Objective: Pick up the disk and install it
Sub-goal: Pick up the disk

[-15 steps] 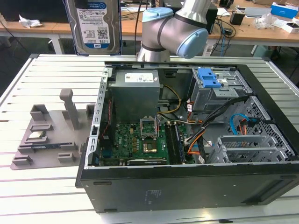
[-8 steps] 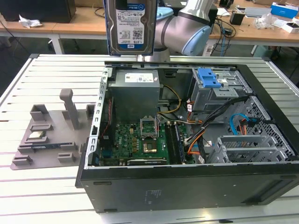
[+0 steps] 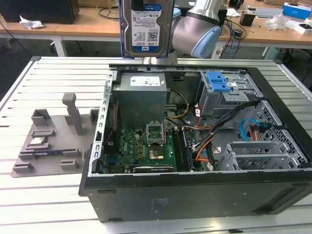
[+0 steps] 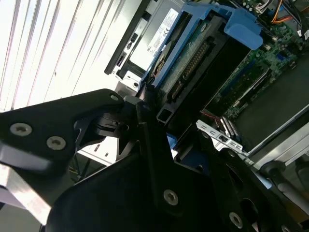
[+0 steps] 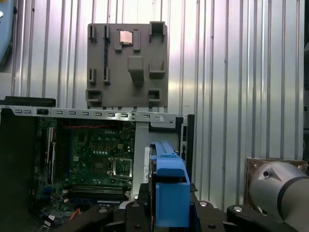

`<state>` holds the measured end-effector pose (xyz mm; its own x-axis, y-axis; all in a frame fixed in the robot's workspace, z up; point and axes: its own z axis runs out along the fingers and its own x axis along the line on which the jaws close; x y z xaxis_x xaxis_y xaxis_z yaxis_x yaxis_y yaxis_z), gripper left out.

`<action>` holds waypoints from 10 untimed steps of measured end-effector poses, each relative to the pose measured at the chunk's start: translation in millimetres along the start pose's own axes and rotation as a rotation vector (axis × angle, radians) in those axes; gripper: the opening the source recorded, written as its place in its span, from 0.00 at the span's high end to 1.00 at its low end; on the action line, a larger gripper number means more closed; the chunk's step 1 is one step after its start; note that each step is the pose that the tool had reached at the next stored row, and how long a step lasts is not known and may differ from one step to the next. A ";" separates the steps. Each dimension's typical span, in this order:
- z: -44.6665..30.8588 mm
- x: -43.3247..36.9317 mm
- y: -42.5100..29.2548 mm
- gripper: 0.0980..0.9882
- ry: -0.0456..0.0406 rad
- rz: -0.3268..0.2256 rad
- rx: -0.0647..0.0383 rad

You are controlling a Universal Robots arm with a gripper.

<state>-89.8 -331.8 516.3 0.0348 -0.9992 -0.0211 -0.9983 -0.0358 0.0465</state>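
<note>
The silver, blue-bracketed disk [image 3: 146, 29] hangs upright, label showing, above the computer case [image 3: 195, 197].

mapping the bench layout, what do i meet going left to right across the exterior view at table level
grey plastic parts tray → green motherboard circuit board → grey metal drive cage with blue plastic latch. the silver metal disk with blue bracket, up high, overlaps the board, so it is left out.

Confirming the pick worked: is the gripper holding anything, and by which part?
The gripper holds the flat rectangular silver metal hard drive, fingers clamped either side of its bright blue plastic bracket, at the end nearest the wrist.
</note>
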 end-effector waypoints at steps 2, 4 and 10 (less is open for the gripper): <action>-0.2 0.1 -3.3 0.70 0.0000 0.000 0.000; -0.4 0.2 -7.6 0.70 0.0000 0.000 0.000; -0.9 1.9 -20.4 0.70 -0.0002 0.000 0.000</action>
<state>-69.3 -333.0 516.2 0.0345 -0.9992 -0.0213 -0.9983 -0.0354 0.0464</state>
